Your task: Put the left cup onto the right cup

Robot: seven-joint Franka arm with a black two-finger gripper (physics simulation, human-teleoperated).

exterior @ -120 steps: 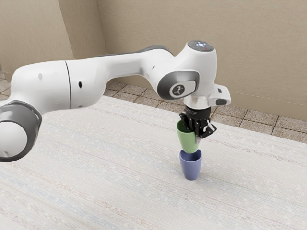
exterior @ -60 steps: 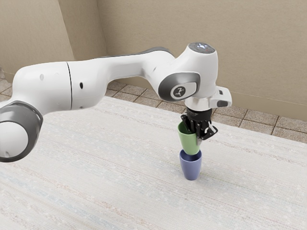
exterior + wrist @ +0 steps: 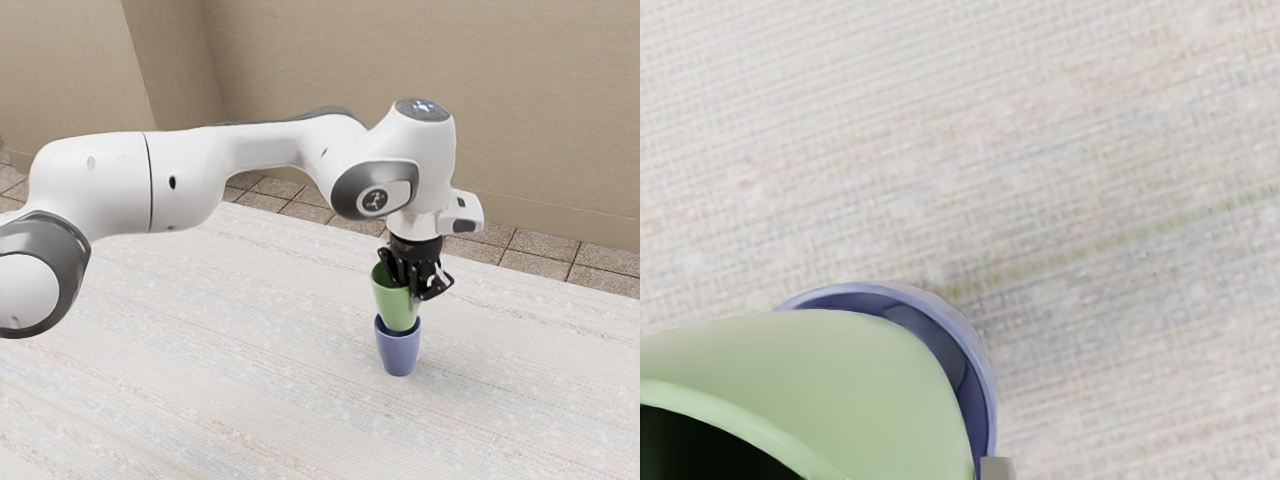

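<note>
A green cup [image 3: 393,297] hangs upright with its bottom inside the mouth of a blue cup [image 3: 398,351] that stands on the table. My gripper [image 3: 412,282] is shut on the green cup's rim on the side toward the exterior view's right. In the wrist view the green cup [image 3: 810,390] lies large right under my hand, and the blue cup's rim [image 3: 970,345] curves out from behind it.
The pale woven tabletop [image 3: 200,340] stretches wide on all sides of the cups. Behind it are a tiled floor [image 3: 560,250] and beige walls [image 3: 540,90]. My white arm [image 3: 220,180] reaches in from the exterior view's left.
My hand has come down with the green cup, whose base has sunk deeper into the blue cup. The blue cup has stayed in place.
</note>
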